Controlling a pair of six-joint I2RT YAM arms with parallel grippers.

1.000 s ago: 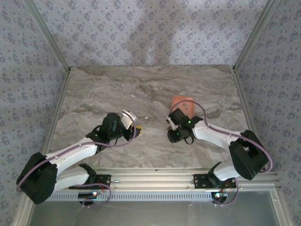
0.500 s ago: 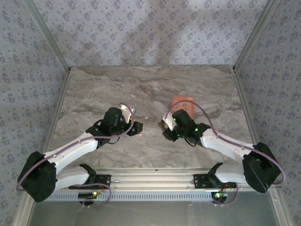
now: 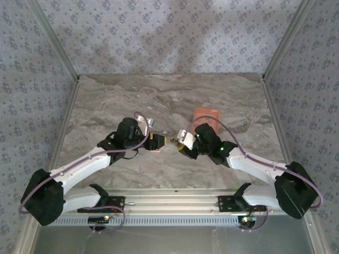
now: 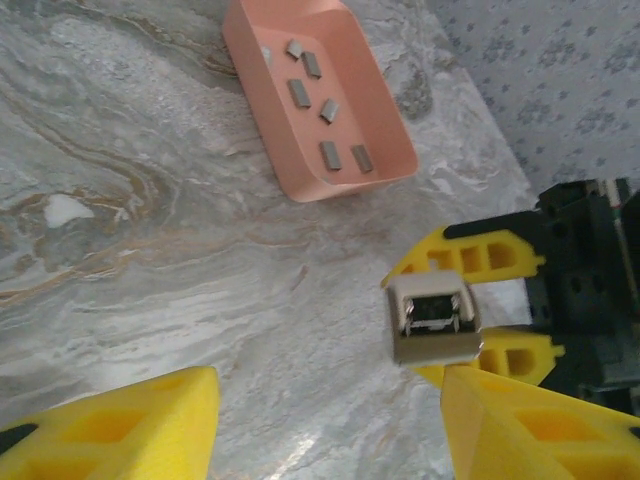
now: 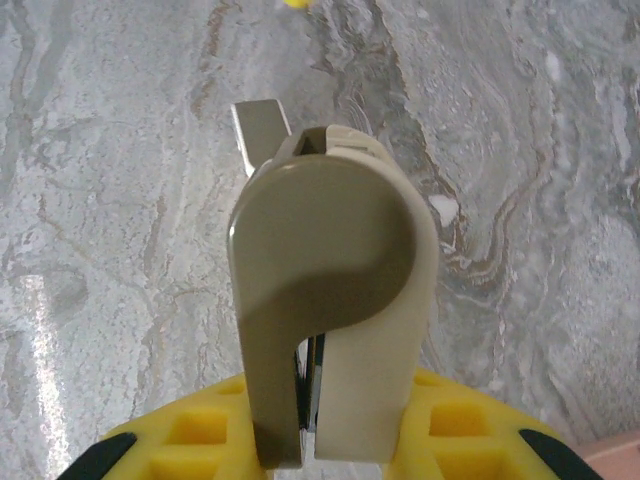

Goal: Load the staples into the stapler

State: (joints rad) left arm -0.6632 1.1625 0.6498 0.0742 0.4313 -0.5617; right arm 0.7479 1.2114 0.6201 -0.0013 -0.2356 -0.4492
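Right end effector (image 3: pixel 180 144) with stapler (image 4: pixel 433 320), now nearer left end effector (image 4: pixel 330 420)

Marbled grey-beige table (image 3: pixel 106 100), salmon tray (image 3: pixel 205 114) flat on it right of centre, small white fleck (image 4: pixel 62 209) on bare surface

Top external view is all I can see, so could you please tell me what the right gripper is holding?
Observer: The right wrist view shows the stapler clamped in the right gripper.
Operator: Thank you; and the other arm?
Observer: The left wrist view shows the left gripper open and empty.
Operator: And what is there to load, please?
Observer: Several staples lie loose in the salmon tray.
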